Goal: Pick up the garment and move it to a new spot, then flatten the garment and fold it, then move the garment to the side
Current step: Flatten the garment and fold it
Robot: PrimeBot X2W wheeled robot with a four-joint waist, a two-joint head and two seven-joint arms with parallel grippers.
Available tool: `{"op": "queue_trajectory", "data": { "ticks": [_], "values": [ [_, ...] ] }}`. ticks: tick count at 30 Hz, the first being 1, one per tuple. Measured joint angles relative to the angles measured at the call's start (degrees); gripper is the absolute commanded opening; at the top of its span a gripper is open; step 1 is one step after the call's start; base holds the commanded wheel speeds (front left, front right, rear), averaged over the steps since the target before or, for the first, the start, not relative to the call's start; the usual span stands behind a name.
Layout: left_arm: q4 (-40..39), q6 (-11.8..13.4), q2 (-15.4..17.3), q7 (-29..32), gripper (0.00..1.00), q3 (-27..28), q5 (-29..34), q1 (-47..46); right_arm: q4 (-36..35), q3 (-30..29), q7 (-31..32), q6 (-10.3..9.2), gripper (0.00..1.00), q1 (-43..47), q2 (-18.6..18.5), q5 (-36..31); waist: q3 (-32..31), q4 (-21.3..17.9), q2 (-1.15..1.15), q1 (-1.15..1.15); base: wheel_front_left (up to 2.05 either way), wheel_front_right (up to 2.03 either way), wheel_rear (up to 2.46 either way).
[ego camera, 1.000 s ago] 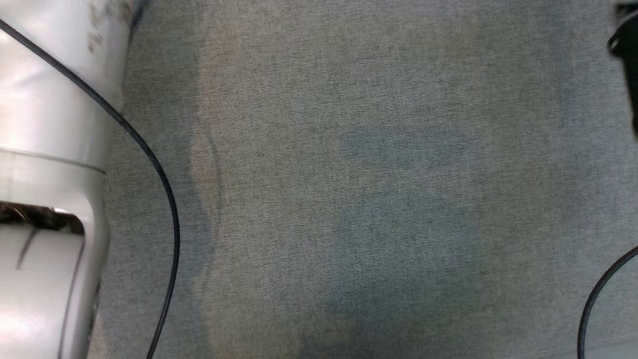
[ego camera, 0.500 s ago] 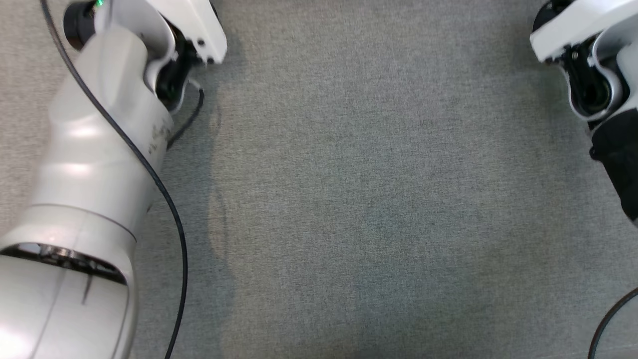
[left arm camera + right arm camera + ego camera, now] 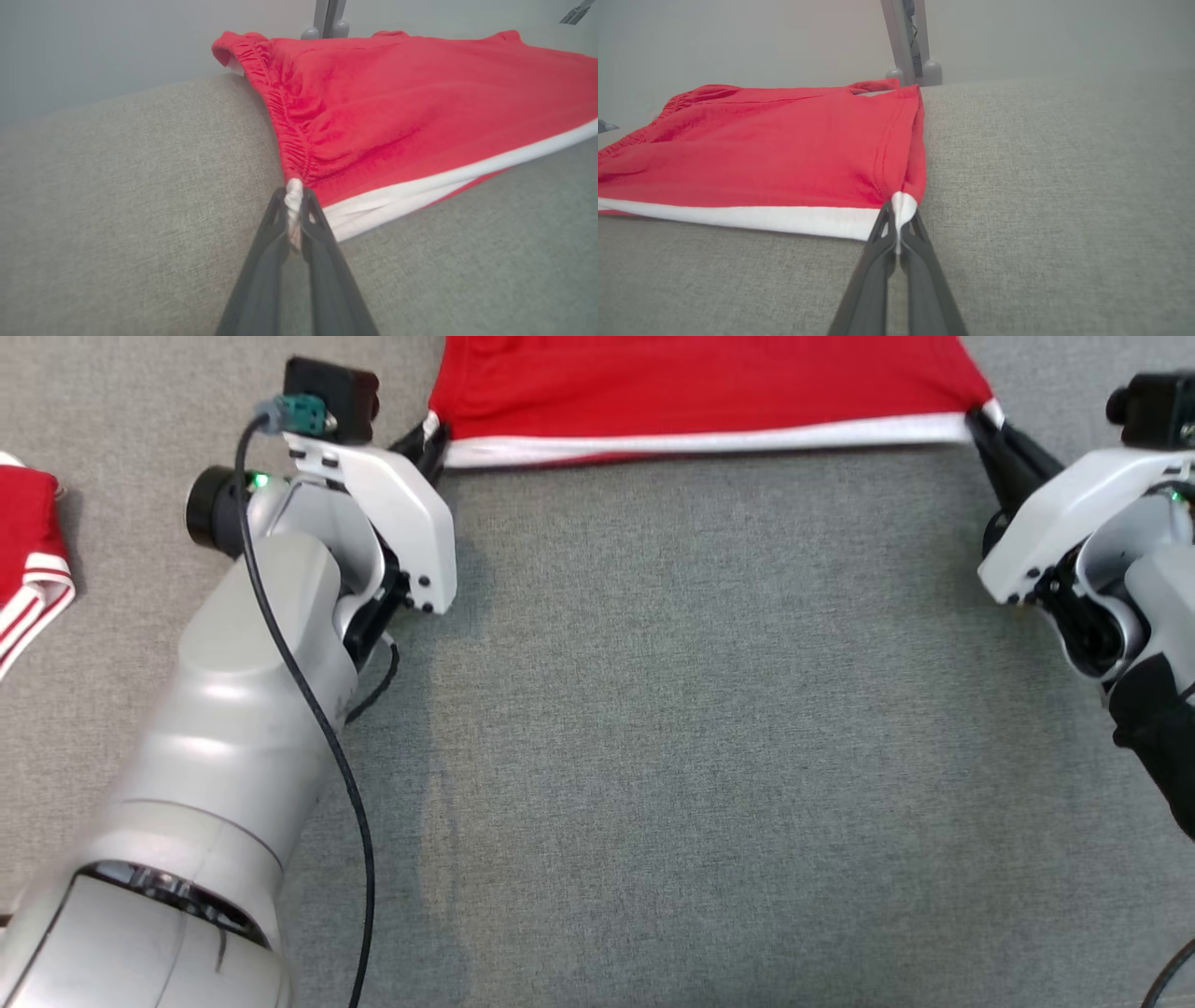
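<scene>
The garment (image 3: 700,383) is red with a white band along its near edge, and it lies stretched across the top of the head view on the grey cloth surface (image 3: 700,728). My left gripper (image 3: 431,439) is shut on the garment's near left corner, where white cloth is bunched between its tips. In the left wrist view the left gripper (image 3: 294,200) pinches that corner beside the gathered waistband of the garment (image 3: 420,116). My right gripper (image 3: 980,422) is shut on the near right corner. The right wrist view shows the right gripper (image 3: 899,210) clamped on the white band of the garment (image 3: 784,149).
Another red piece with white stripes (image 3: 28,560) lies at the left edge of the head view. A grey post (image 3: 908,42) stands beyond the surface's far edge. A black cable (image 3: 317,709) runs along my left forearm. Bare grey cloth stretches between and in front of the arms.
The head camera has tilted up, bringing both grippers and the red garment into view; a second ago it showed grey cloth and part of the left arm.
</scene>
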Motion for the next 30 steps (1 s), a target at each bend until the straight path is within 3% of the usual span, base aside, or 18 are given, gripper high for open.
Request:
{"op": "queue_trajectory", "data": {
  "ticks": [17,26,27,30],
  "values": [
    [-2.93,-0.09,0.27,0.82,0.0,-6.87,-2.52,14.51,-1.41,9.89,10.61,0.12,0.0,10.72,-5.37,9.36,-11.69,0.01,0.0,0.0,0.0,0.0,0.0],
    [-12.37,-0.23,3.6,5.65,0.0,-10.76,-9.68,25.4,-5.8,12.91,16.61,0.18,0.0,17.34,-9.61,15.1,-18.37,-0.01,0.0,0.0,0.0,0.0,0.0],
    [-13.86,-0.24,3.98,7.23,0.08,-11.26,-11.09,26.77,-6.36,13.17,17.24,0.18,0.0,18.06,-10.25,15.75,-19.04,0.0,0.0,0.0,0.0,0.0,0.0],
    [-18.49,-0.24,5.6,10.0,0.0,-13.07,-13.58,31.16,-8.53,13.4,19.14,0.18,0.0,20.7,-12.3,18.52,-21.02,0.08,0.0,0.0,0.0,0.0,0.0]
  ]
}}
